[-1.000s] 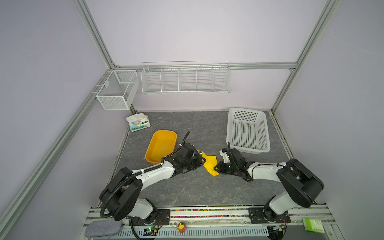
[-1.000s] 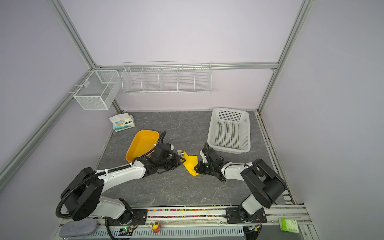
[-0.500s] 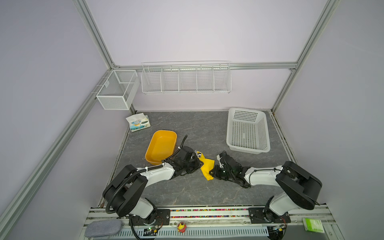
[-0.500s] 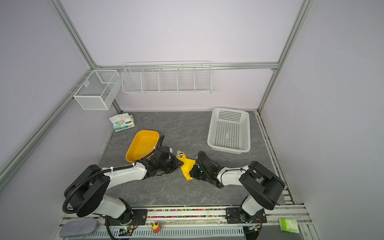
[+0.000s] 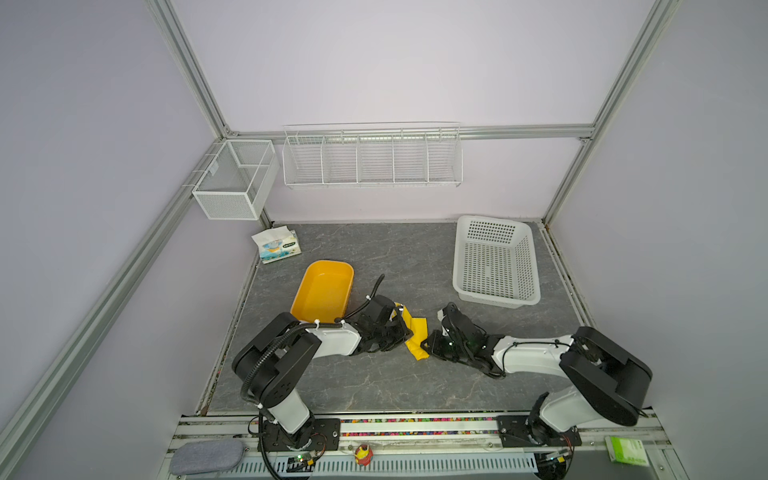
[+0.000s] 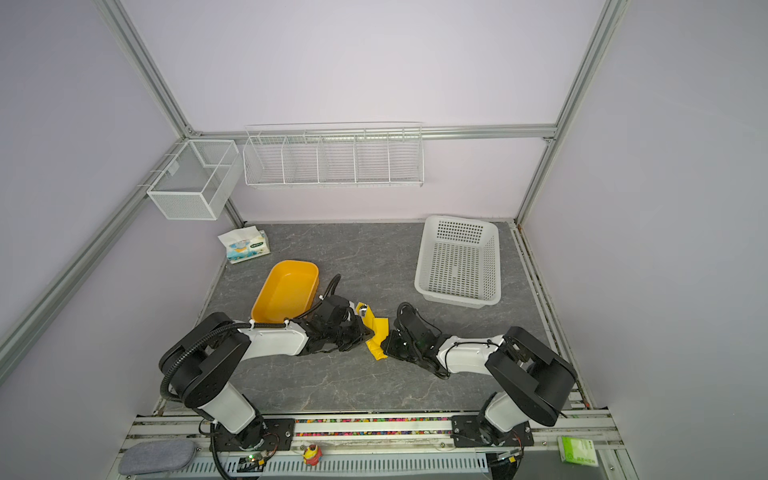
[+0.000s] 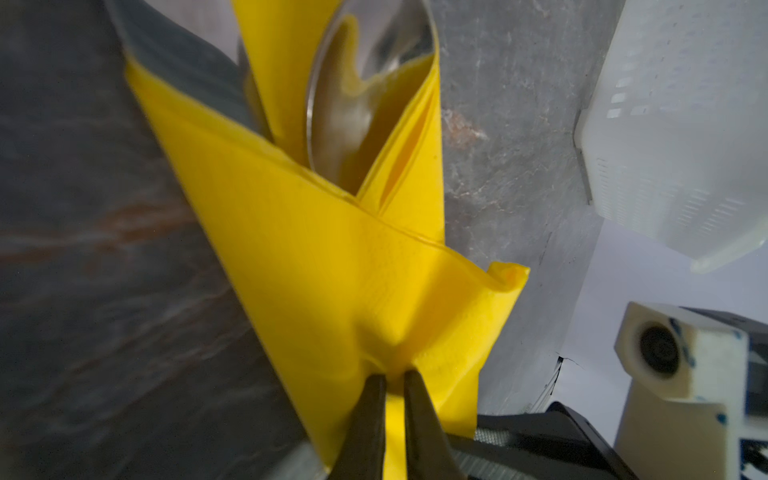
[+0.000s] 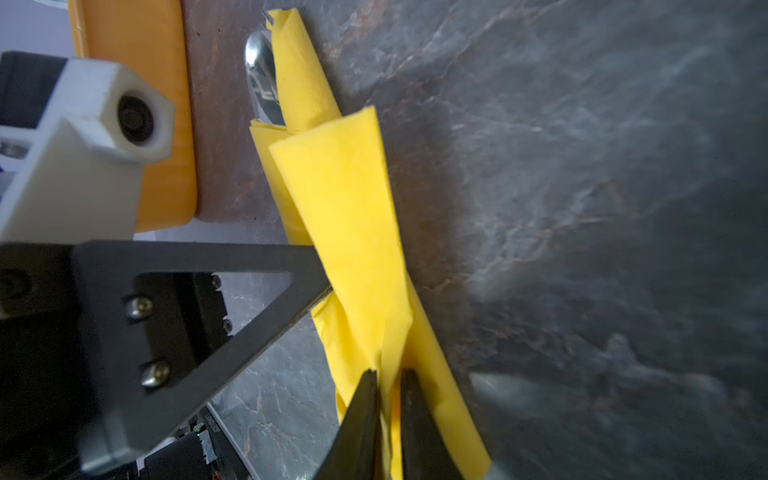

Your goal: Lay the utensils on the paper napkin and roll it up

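Napkin: the paper napkin lies on the grey table, near the front and between the two arms. It is folded over itself into a long, loose wrap with overlapping flaps.
Utensils: the utensils sit inside the wrap. A rounded silver end pokes out of the far opening. Paper hides the rest, so I cannot tell the pieces apart.
Left gripper: the left gripper is down at the napkin's left edge. Its jaws are almost together, pinching a puckered bit of the yellow paper.
Right gripper: the right gripper is low at the near end of the wrap, on its right side. Its jaws are drawn in close, with a fold of the napkin caught between them.
Tray: an orange tray stands just behind the left gripper, near the wrap's far end but not touching it.
Basket: a white basket sits at the back right, well apart from the napkin.
Tissue pack: a tissue pack rests in the back left corner.
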Tool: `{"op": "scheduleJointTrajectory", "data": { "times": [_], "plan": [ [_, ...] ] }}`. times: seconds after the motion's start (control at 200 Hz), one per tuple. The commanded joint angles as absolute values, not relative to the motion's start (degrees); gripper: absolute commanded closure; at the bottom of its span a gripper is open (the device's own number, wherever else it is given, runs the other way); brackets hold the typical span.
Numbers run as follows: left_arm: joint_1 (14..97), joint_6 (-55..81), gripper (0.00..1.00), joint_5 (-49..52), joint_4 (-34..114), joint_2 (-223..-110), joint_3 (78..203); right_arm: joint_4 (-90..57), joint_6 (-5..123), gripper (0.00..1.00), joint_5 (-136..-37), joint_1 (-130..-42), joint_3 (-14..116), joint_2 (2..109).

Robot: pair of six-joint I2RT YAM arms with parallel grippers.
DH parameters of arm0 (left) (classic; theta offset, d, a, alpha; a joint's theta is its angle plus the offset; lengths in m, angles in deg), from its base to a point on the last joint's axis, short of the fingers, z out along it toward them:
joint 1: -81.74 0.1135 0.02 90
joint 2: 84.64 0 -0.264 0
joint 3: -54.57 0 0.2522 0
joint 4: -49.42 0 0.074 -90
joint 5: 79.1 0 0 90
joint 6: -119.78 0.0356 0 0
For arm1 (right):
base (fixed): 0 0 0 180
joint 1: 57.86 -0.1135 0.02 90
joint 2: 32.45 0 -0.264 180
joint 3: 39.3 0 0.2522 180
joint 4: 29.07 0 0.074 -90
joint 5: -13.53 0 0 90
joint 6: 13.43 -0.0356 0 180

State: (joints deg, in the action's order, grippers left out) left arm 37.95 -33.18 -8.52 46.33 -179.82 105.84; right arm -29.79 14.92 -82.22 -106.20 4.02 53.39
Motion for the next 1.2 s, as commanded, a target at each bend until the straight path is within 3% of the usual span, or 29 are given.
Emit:
{"op": "scheduleJointTrajectory", "data": {
  "times": [0.0,0.05,0.22,0.52,0.835,0.99,1.06,1.195],
  "plan": [
    [37.62,-33.43,0.87,-6.69,44.87,-181.6,105.12,-20.85,19.93,0.71,-80.71,-104.55,5.13,50.48],
    [37.62,-33.33,0.87,-6.84,45.12,-181.73,104.91,-20.78,21.84,0.59,-82.31,-103.22,5.35,49.56],
    [37.62,-33.74,0.87,-7.27,46.8,-182.13,104.8,-20.33,26.8,0.43,-87.09,-99.32,7.51,51.07],
    [37.62,-33.59,0.87,-7.7,46.91,-182.15,105.24,-21.16,32.81,0.39,-91.52,-97.54,13.75,59.65],
    [37.62,-33.44,0.87,-7.7,46.31,-181.12,105.93,-26.63,33.9,0.63,-95.06,-95.86,11.82,62.43],
    [37.62,-32.9,0.85,-7.5,45.24,-180.05,106.64,-31.18,31.89,0.87,-98.05,-94.41,9.23,62.29],
    [37.66,-32.8,0.81,-7.39,44.98,-179.09,106.75,-31.6,30.92,0.94,-97.68,-94.36,8.62,62.18],
    [37.62,-32.8,0.66,-5.29,42.69,-175.28,106.26,-32.68,27.52,0.94,-95.11,-94.39,6.25,60.89]
  ]
}}
